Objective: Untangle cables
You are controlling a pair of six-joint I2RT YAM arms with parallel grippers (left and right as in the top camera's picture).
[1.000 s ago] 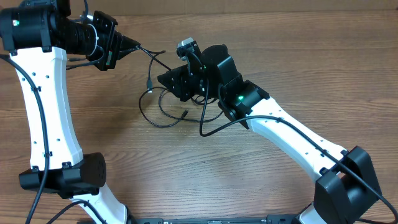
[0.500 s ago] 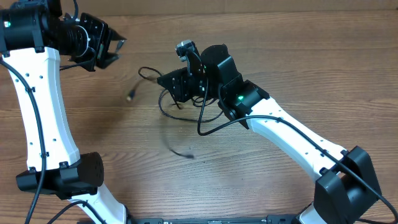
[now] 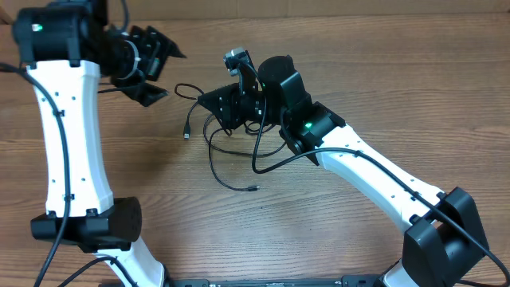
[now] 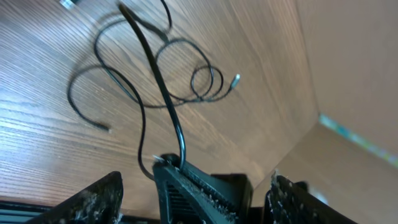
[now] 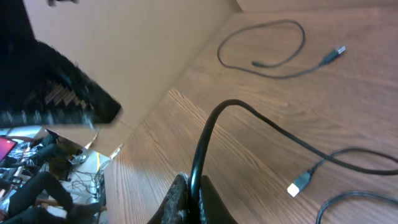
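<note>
The brown wood-grain table [image 3: 382,88] fills the overhead view. The white left arm with black joints [image 3: 68,143] rises along the left edge and bends right at the upper left of the frame. The matching white right arm [image 3: 374,171] reaches from the lower right corner up to the centre. The left gripper [image 3: 174,76] hangs at the upper left with its two black fingers spread wide and nothing between them. It is apart from the cords, which lie to its right and below it. The right gripper [image 3: 204,100] points left at the centre, its fingers pressed together on one strand. In the right wrist view that strand arches up out of the closed tips and runs off to the right. The thin black cables with small plug tips [image 3: 217,131] lie in loose loops on the wood just below and left of the right gripper. One silvery plug [image 3: 187,132] lies at the left of the loops, and another end [image 3: 253,189] trails lower down.
</note>
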